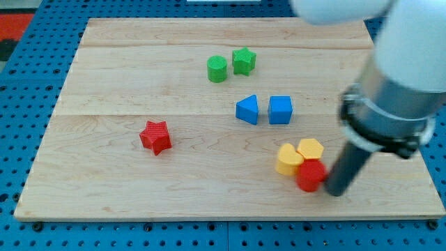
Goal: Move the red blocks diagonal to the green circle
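Observation:
A green circle block (217, 69) sits near the view's top centre, close to a green star block (244, 61) on its right. A red star block (155, 137) lies alone at the view's left centre. A second red block (311, 175), shape unclear, lies at the lower right, against two yellow blocks. My tip (336, 191) is moving low over the board just to the right of this red block, very close to or touching it.
A blue triangle block (247, 110) and a blue cube (280, 109) sit side by side at centre right. Two yellow blocks (288, 159) (311, 148) touch each other above the lower red block. The board's bottom edge (230, 217) is near.

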Tool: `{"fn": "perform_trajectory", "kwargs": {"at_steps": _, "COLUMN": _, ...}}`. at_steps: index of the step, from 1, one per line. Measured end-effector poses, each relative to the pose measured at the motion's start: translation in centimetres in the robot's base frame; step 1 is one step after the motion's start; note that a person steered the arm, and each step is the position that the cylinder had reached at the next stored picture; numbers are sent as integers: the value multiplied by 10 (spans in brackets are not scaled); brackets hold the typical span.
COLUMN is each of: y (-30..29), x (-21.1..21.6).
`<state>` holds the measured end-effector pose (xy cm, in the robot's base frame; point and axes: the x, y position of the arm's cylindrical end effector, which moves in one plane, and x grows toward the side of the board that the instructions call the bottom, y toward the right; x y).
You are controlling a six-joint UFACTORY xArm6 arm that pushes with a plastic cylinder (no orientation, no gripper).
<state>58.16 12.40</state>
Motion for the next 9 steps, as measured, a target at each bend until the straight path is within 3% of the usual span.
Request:
{"fn": "perform_trajectory", "kwargs": {"at_steps": 2, "y": -131, "x": -27}}
{"fn": "perform_trajectory", "kwargs": {"at_steps": 3, "y": -85, "x": 8}}
{"fn": "perform_trajectory", "kwargs": {"at_steps": 4, "y": -39, "x": -15}}
{"fn": "perform_trajectory", "kwargs": {"at_steps": 5, "y": -66, "x": -36}}
{"fn": "perform_trajectory", "kwargs": {"at_steps": 6, "y": -157, "x": -37}}
{"fn": "perform_trajectory", "kwargs": {"at_steps": 7, "y": -197, "x": -55}}
{"fn": "perform_trajectory", "kwargs": {"at_steps": 8, "y": -139, "x": -39}}
{"fn": "perform_trajectory", "kwargs": {"at_steps": 9, "y": -125, "x": -63}}
